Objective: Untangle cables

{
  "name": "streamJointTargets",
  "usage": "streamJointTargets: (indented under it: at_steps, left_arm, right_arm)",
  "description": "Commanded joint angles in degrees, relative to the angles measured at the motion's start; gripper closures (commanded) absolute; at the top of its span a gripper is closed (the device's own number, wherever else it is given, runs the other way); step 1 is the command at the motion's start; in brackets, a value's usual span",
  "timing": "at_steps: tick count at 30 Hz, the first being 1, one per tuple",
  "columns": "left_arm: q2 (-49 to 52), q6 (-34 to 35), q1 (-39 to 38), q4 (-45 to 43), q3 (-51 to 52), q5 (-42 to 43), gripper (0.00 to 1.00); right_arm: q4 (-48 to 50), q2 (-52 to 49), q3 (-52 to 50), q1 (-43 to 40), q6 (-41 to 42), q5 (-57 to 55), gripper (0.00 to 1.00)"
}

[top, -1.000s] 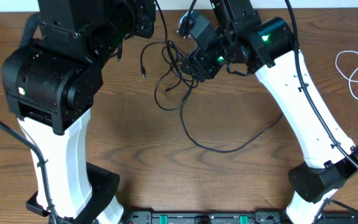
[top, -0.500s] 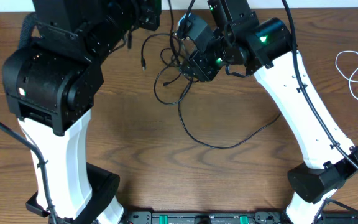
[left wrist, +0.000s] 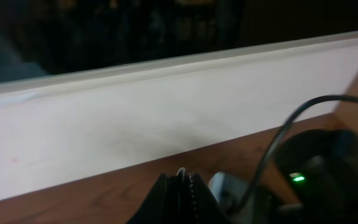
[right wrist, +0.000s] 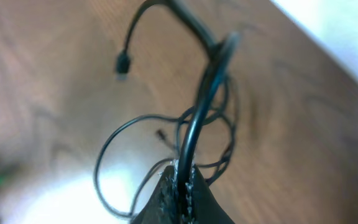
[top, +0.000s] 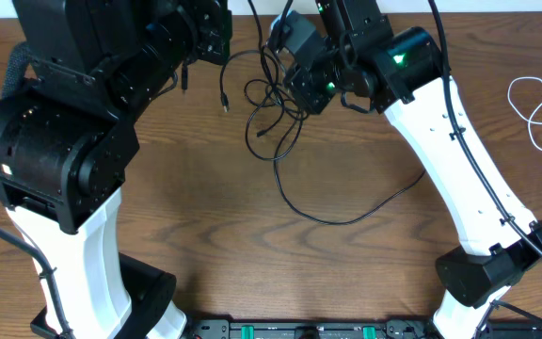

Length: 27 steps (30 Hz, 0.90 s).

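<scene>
Right tool (right wrist: 182,175) is clenched on a black cable (right wrist: 194,118), which is blurred above the tips. Left tool (left wrist: 182,185) is clenched; tips are in view, but any hold cannot be told. Black cables (top: 273,99) trail tangled onto the table (top: 205,207), partly hidden beneath the right arm. White cable (top: 539,118) lies well apart, cut off at the frame edge.

Overhead: bright, even light; the brown wood-grain bench (top: 205,226) is sharp, with faint soft shadows beside the thin black cables (top: 271,102). Left wrist view: dim, soft. Right wrist view: heavily blurred, pale glare patch at lower left.
</scene>
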<state>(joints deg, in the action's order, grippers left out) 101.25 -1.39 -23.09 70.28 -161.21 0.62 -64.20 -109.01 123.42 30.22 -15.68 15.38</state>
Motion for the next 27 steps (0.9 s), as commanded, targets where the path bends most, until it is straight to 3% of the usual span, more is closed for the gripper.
streamJointTargets:
  at_steps: [1, 8, 16, 24, 27]
  left_arm:
    - [-0.7, -1.4, 0.3, 0.7, -0.1, -6.3, 0.92]
    - [-0.6, -1.4, 3.1, 0.6, 1.7, -6.2, 0.93]
    - [-0.6, -1.4, 7.6, -2.1, 5.3, -6.3, 0.92]
    - [-0.6, 1.7, 26.5, -3.0, 5.3, -5.7, 0.93]
    - [-0.7, 1.8, 34.1, -3.7, 5.3, -0.7, 0.93]
  right_arm:
    - [2.8, 1.2, 0.4, -1.1, 0.9, -8.1, 0.99]
    - [3.8, 2.8, 5.5, -5.3, 0.9, -17.7, 0.99]
    - [-0.5, 7.5, 17.1, -19.5, 1.2, -18.8, 0.99]
    - [-0.5, 15.4, 17.2, -34.3, 1.3, -16.4, 0.99]
    - [-0.1, 17.1, 17.2, -38.5, 1.3, -16.2, 0.99]
